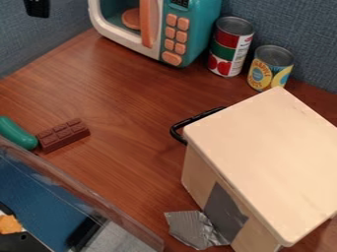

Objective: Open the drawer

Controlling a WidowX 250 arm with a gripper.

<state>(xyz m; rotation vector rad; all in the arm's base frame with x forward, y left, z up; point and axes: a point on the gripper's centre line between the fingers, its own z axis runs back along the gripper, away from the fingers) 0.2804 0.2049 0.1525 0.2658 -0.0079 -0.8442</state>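
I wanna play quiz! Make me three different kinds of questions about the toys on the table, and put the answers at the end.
1. What colour is the handle on the wooden box?
a) green
b) black
c) pink
2. True or false: the chocolate bar lies on top of the wooden box.
3. Fill in the number: ___ cans stand beside the toy microwave.

Key: 1 b; 2 false; 3 two
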